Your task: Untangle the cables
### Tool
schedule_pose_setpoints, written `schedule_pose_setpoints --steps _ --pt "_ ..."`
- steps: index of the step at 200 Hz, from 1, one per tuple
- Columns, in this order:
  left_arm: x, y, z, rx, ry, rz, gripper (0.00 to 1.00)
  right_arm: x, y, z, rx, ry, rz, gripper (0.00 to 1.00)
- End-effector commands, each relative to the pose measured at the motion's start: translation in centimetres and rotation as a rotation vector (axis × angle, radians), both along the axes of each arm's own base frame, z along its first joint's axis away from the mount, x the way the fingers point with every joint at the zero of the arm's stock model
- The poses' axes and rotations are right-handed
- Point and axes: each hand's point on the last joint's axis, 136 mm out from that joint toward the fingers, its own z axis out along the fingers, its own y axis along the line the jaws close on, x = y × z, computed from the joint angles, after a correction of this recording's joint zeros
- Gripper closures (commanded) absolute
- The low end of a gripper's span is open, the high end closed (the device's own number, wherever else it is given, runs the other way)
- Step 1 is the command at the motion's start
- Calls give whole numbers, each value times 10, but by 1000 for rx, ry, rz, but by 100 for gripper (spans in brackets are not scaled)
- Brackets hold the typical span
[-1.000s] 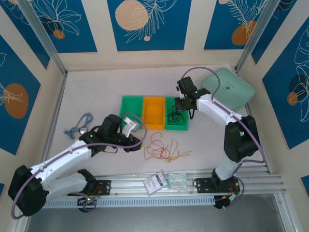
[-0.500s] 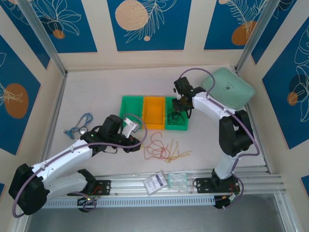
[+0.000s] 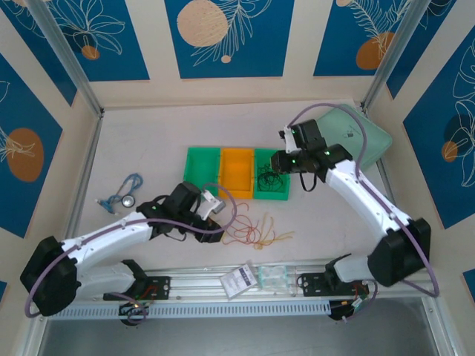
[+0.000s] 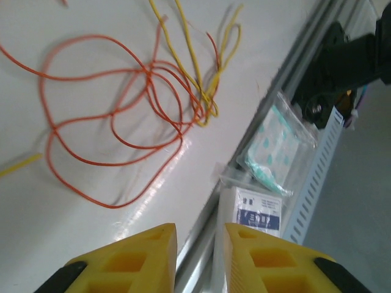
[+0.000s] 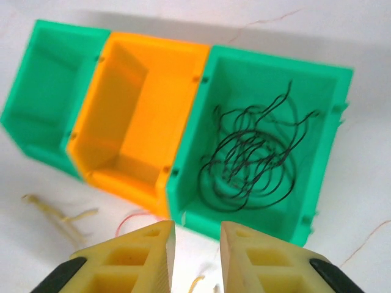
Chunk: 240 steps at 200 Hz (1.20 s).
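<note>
Sorting update from my end: I'd say we're partway through. The black wires (image 5: 256, 159) are sitting loose in the right-hand green bin (image 5: 333, 152). The orange bin (image 5: 140, 116) next to it is empty, and so is the other green bin (image 5: 49, 91).

The right gripper (image 5: 197, 256) hovers above those bins with its jaws only a crack apart and nothing between them. The left gripper (image 4: 200, 256) is the same story, a narrow gap and nothing held, hanging over the table (image 3: 148, 141) just beside what's left of the tangle.

That leftover is the red wires (image 4: 110, 122) and yellow wires (image 4: 195, 73), lying on the table between the bins and the near rail. From the top camera the clump is stretched left to right along the near edge. The red makes wide loops on the left side, and the yellow ends trail off to the right. The black bundle is just a round coil, so no real long axis there.

My guess for the next move: drop the left gripper onto a single red loop well clear of the spot where red and yellow cross, pinch it, and lift slowly so the yellow doesn't come along.
</note>
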Motion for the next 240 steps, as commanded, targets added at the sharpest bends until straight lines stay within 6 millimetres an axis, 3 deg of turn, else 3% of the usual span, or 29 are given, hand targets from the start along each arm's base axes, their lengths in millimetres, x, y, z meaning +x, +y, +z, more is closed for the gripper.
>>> schedule_pose_setpoints --steps 1,25,51,114,168,240 --pt "-16 -11 -3 -2 39 -71 74 -41 13 -18 86 145 48 74" --pt "-26 -13 -18 88 42 -115 74 -64 15 -24 82 172 70 74" --pt "-26 -14 -34 177 27 -143 71 -74 15 -28 83 181 76 74" --pt "-9 -20 -57 285 -41 -163 54 -75 17 -20 109 143 90 74" --pt "9 -19 -69 347 -115 -142 53 -74 18 -17 116 115 105 74" --pt "9 -32 -76 314 -97 -169 53 -72 20 -19 127 120 107 74"
